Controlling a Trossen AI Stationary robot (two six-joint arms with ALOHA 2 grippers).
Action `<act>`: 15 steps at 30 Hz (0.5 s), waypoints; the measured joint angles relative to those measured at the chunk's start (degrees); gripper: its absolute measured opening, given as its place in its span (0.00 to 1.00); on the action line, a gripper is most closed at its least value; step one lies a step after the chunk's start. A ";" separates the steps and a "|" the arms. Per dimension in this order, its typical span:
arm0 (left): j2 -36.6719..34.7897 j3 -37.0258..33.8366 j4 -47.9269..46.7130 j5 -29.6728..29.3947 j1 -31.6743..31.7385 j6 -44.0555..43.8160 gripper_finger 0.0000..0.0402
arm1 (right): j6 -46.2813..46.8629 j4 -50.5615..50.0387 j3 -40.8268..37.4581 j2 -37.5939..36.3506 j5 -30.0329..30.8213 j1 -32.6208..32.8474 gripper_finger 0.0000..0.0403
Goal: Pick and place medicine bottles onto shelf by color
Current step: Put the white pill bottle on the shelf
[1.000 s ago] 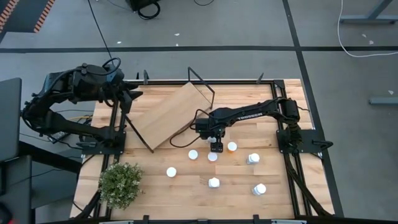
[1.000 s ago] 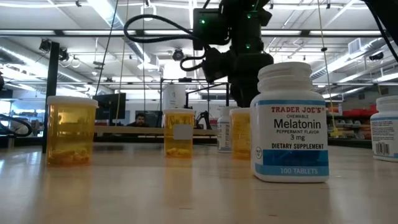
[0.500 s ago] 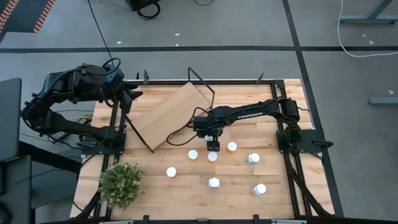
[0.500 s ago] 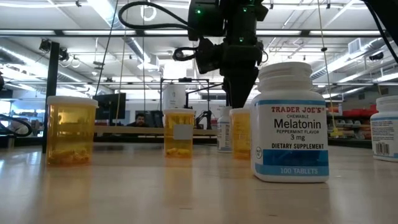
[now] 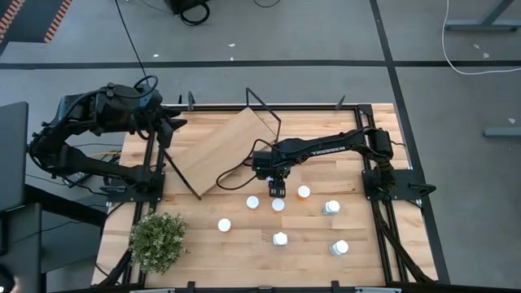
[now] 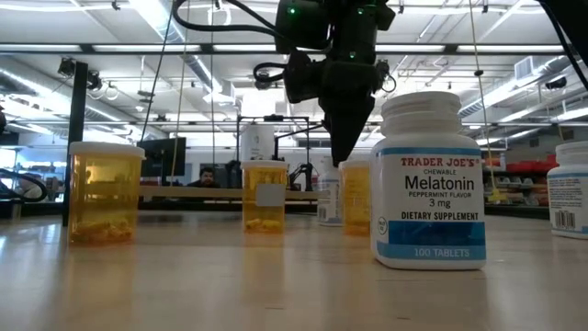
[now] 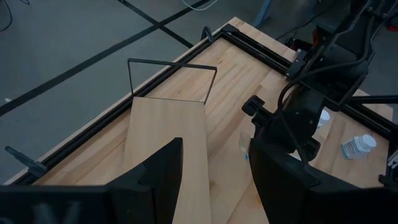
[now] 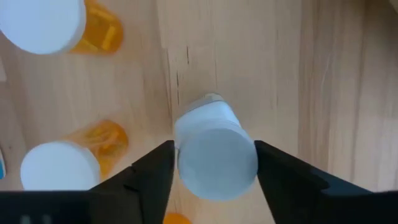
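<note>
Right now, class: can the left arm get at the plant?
Probably yes. The left gripper waits by the shelf; the plant stands on its side of the table with nothing between them.

White-bodied bottle (image 8: 214, 152), white cap, upright between the right gripper (image 8: 214, 171) fingers; two orange bottles (image 8: 59, 28) (image 8: 74, 158) stand beside it.

Even white light is falling from the ceiling strips (image 6: 184, 41) glowing above me, bleaching into glare in the low view. Short soft shadows are lying beside bottles on the table (image 5: 358, 244). The white cap (image 8: 217, 163) between my right fingers is blurring, too close to focus. The Melatonin label (image 6: 439, 188) is reading sharp.
</note>
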 joint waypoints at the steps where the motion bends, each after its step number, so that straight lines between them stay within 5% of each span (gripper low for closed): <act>1: 0.00 0.00 0.00 0.00 0.00 0.00 0.47 | 0.00 0.04 0.00 0.00 -0.11 0.00 0.52; 15: 0.00 0.00 0.00 0.02 0.00 0.00 0.47 | 0.36 -1.38 1.25 0.09 -0.17 -0.45 0.49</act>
